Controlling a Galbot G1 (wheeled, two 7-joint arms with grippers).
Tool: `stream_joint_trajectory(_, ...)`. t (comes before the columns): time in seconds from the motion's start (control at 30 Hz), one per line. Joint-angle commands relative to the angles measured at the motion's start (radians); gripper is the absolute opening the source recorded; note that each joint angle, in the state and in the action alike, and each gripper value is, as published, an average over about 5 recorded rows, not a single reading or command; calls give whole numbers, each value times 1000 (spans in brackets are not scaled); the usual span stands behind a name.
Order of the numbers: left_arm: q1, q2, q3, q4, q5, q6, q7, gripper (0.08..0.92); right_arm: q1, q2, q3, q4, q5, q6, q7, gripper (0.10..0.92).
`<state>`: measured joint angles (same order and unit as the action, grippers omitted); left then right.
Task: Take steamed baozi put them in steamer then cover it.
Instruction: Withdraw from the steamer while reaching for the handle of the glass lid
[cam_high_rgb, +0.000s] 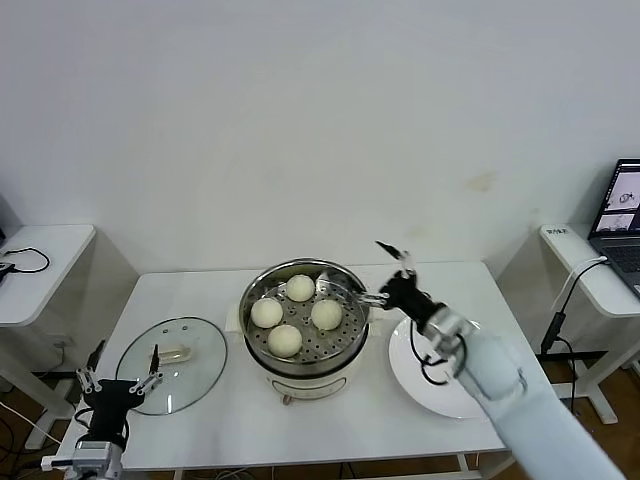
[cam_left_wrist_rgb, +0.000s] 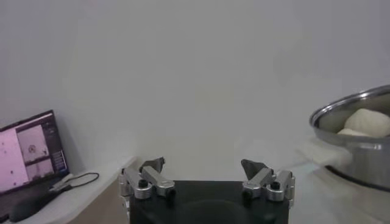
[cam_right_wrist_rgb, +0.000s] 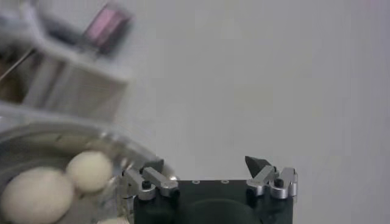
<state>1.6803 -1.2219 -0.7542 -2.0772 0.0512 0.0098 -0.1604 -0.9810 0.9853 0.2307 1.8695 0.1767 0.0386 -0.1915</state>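
You have four buns (cam_high_rgb: 297, 313) sitting inside the steamer (cam_high_rgb: 305, 355) at frame centre. Your right tool (cam_high_rgb: 387, 272) hangs open and empty by its right rim, above the plate (cam_high_rgb: 425, 385). The lid (cam_high_rgb: 172, 364) lies lower left on the surface (cam_high_rgb: 330, 425), beside your open, empty left tool (cam_high_rgb: 121, 367).

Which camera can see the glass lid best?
The head view: the cover lies whole on the table, left of the steamer, near the open left gripper. Neither wrist view shows it at all.
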Motion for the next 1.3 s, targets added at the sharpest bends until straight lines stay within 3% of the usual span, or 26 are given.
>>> stream_joint_trajectory(0.03,-34,36,-62,162,567,-71,8,823,-537,339,573,71,-3,193,-15,823)
stream_joint_trajectory(0.2,-47,70,-103,278,925,-164,-2,823,-580,377,615,86,3,163,-11,823)
stream_joint_trajectory(0.43,-10,82,-81,361,1168,-232,-34,823,-592,425,659,87,12,162,-5,823)
stream_joint_trajectory(0.63,-49,75,-35,384,1203,-233,-45,823,-604,437,684,87,11,161,-2,823)
stream_joint_trajectory(1.3,-345,106,74,548,1165,-211,-4,823,-624,468,680,71,-16,159,-13,823)
